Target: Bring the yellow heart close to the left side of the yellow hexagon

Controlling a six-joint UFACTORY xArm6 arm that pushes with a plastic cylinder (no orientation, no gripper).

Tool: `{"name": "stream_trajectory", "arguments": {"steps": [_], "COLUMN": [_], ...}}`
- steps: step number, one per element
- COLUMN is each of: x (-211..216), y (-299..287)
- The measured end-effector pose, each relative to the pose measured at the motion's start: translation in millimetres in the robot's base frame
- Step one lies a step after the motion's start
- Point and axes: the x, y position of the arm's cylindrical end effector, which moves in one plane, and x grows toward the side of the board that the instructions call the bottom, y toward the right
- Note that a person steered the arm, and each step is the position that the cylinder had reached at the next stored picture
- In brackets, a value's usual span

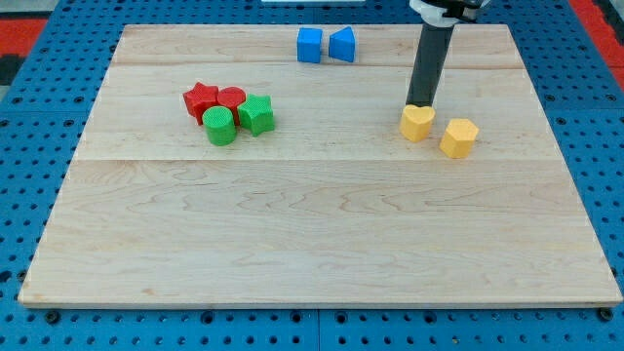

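Observation:
The yellow heart (417, 123) lies on the wooden board at the view's right. The yellow hexagon (458, 137) sits just to its right and slightly lower, with a small gap between them. My tip (420, 102) is at the heart's top edge, touching or nearly touching it from the view's top side. The dark rod rises from there toward the view's top.
A red star (201, 98), a red cylinder (231, 98), a green cylinder (219, 127) and a green star (257, 114) cluster at the left. A blue cube (309, 45) and a blue triangular block (341, 45) sit at the top. The board's right edge (565, 166) is near the hexagon.

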Motion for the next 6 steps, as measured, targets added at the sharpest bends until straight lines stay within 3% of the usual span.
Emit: {"name": "stream_trajectory", "arguments": {"steps": [1, 2, 3, 4, 6], "x": [-26, -15, 19, 21, 9], "y": [-6, -67, -57, -26, -44]}}
